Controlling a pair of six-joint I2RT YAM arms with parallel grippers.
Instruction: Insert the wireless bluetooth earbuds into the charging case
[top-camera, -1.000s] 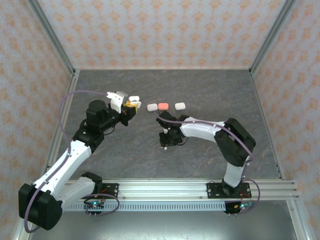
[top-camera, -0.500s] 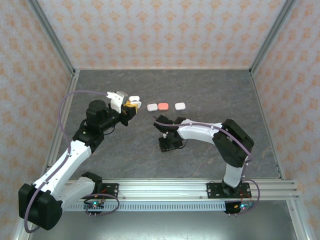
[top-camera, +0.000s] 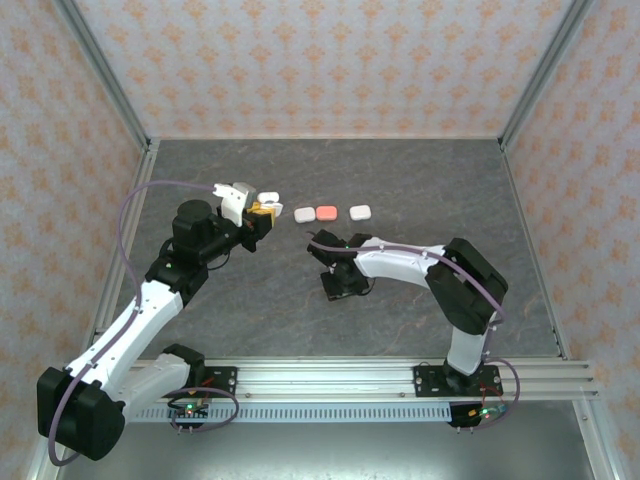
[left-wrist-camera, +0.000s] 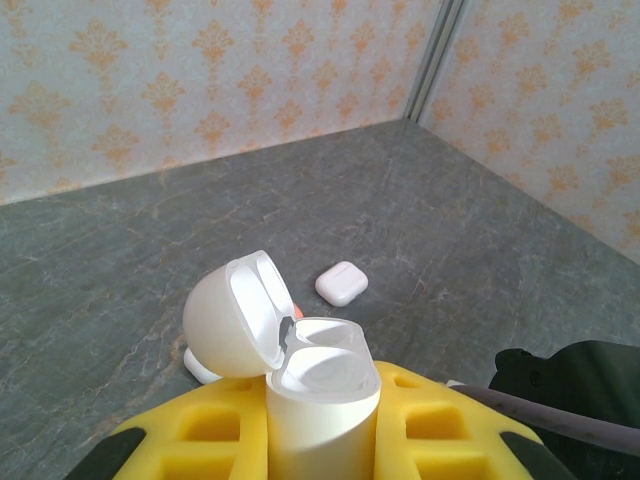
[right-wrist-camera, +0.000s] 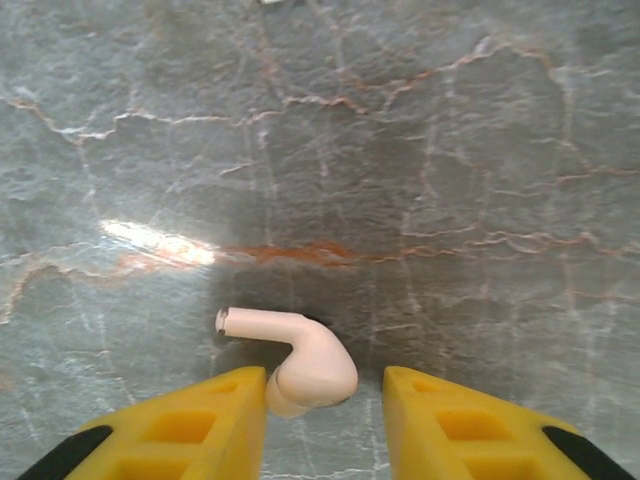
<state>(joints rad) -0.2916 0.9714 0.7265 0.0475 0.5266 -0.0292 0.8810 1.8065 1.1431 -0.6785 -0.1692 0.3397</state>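
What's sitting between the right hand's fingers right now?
One pale earbud, lying on the table beside one finger, other side bare; seen in the right wrist view.

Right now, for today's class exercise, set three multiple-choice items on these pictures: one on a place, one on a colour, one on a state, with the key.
1. Where is the earbud?
A. inside a case
B. on the table, between the right pincer's fingers
C. on top of a closed case

2. What colour is the middle case of the three in a row?
A. pink
B. white
C. black

3. How is the case in the left pincer?
A. lid shut
B. lid open
C. lid missing

Key: 1 B, the right wrist view shows it lying on the table between open fingers; 2 A, the top view shows it pink; 3 B, the lid stands hinged back.
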